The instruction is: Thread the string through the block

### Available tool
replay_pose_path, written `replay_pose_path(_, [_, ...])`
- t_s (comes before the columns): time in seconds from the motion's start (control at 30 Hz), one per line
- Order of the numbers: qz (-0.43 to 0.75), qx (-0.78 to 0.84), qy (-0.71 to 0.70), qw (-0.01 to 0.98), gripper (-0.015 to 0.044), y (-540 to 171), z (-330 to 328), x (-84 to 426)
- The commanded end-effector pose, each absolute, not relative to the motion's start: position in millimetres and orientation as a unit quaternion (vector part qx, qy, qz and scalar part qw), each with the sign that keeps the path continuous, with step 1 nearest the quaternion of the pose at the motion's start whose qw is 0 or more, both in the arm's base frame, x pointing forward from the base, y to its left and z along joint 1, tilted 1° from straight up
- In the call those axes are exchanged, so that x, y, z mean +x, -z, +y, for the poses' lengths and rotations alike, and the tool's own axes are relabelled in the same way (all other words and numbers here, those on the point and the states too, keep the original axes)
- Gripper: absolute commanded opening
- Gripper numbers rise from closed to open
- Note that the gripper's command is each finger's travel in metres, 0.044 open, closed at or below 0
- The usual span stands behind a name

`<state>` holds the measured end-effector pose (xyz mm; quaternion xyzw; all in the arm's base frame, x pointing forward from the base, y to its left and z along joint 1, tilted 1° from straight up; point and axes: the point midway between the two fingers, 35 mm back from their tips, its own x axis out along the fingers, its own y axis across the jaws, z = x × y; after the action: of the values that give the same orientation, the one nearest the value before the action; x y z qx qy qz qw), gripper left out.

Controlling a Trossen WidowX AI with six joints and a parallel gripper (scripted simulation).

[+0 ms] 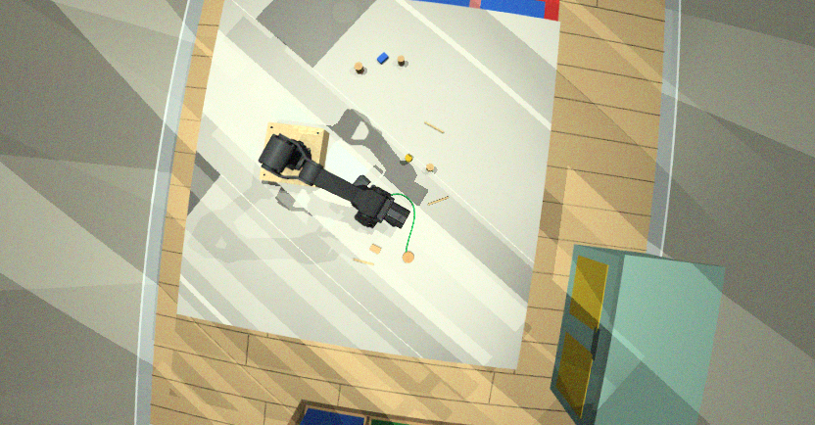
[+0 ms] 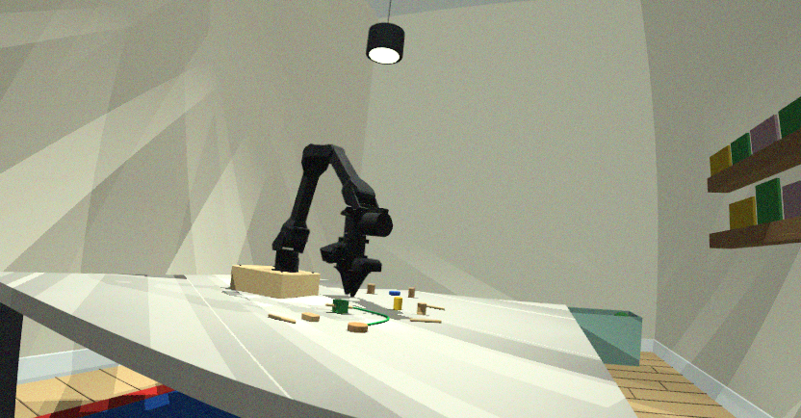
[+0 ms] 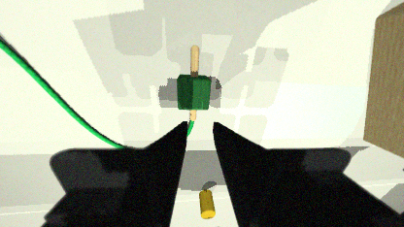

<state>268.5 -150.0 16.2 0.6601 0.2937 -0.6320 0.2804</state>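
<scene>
The black pincer (image 2: 351, 295) (image 3: 200, 125) is hanging point-down above the desk (image 1: 484, 80) (image 2: 448, 359) (image 3: 29, 179), its two fingers standing partly apart and gripping nothing. In the wrist view the green block (image 2: 340, 306) (image 3: 193, 92) is sitting on the desk just beyond the pincer's tips, and the string's stick (image 2: 328, 305) (image 3: 194, 59) is running through its hole. A longer piece of the stick is poking out on the side farther from the tips in that view, while a short end is showing on the nearer side. From this short end the green string (image 1: 413, 217) (image 2: 380, 314) (image 3: 73, 113) is leading off, passing out of sight behind a finger and curving across the desk to the round wooden button (image 1: 407, 257) (image 2: 357, 326), away from the pincer. The string is not yet passing through the block. A yellow cylinder (image 1: 408, 158) (image 2: 398, 303) (image 3: 207, 205) is showing between the fingers in the wrist view, but it is standing on the desk well apart from them. From above, the arm (image 1: 336, 186) (image 2: 305, 196) is covering the block and stick. A loose stick (image 1: 363, 260) (image 2: 281, 318) and a flat wooden piece (image 1: 375, 248) (image 2: 310, 316) are lying on the pincer's button side, touching neither it nor the block.
</scene>
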Motion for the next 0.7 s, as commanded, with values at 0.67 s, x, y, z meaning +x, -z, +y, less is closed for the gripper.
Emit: replay_pose_path(0.67, [0.557, 0.424, 0.399, 0.593, 0.0123, -66, -168, 261])
